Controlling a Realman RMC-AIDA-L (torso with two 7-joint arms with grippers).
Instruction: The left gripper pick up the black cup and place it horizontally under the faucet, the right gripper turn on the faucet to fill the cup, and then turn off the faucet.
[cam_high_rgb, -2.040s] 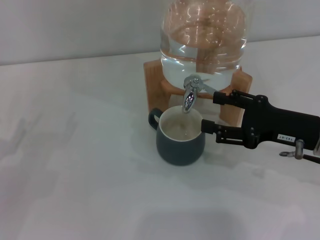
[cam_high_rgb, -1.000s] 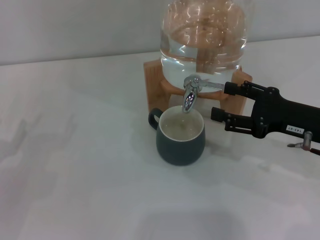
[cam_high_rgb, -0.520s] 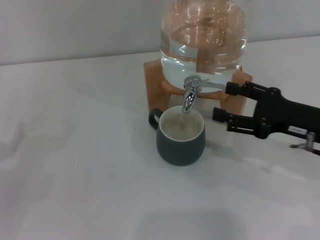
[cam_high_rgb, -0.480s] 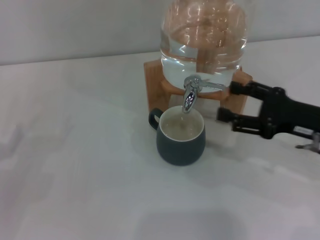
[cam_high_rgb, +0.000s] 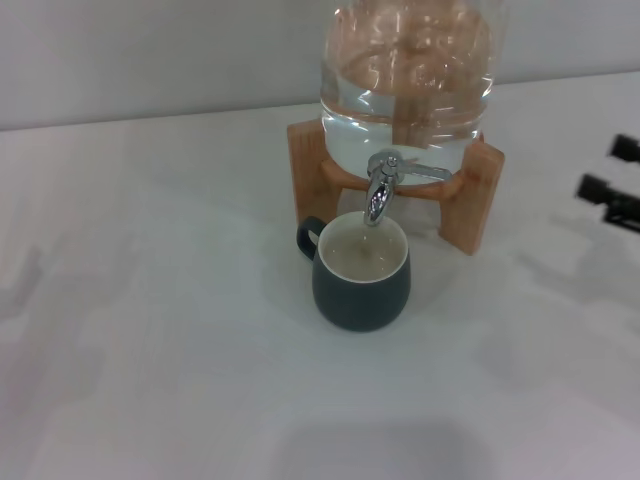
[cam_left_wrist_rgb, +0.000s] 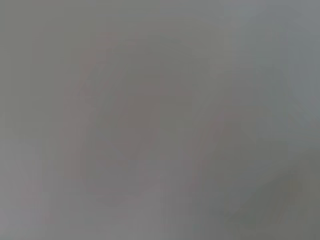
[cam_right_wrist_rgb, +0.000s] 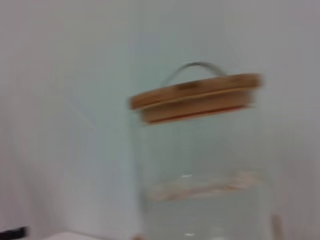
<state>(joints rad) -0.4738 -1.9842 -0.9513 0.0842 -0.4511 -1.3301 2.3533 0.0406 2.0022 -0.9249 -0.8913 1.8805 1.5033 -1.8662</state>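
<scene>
At centre frame of the head view, the black cup (cam_high_rgb: 361, 278) is seen upright on the white surface (cam_high_rgb: 150, 330), with its small loop handle turned toward the left of the frame and its cream inside showing. Directly above the cup's mouth the faucet (cam_high_rgb: 380, 190) is placed, spout pointing down, thin lever sticking out toward the right of the frame. No stream can be made out between spout and cup. The faucet is fixed to a clear glass jar (cam_high_rgb: 408, 80) holding water, which is carried on a wooden stand (cam_high_rgb: 470, 200) at upper centre; the cup is set just in front of the stand, between its two legs.

At the right edge of the head view, only two black fingertips of the right hand (cam_high_rgb: 615, 172) are visible, well apart from the faucet and the cup; the two tips are spread with a gap between them and nothing is held.

The left hand is not seen in any view; the left wrist view is filled with a blank grey blur.

In the right wrist view the jar is shown with a wooden lid (cam_right_wrist_rgb: 197, 97) and a wire handle (cam_right_wrist_rgb: 192, 67) on top, against a pale wall.
</scene>
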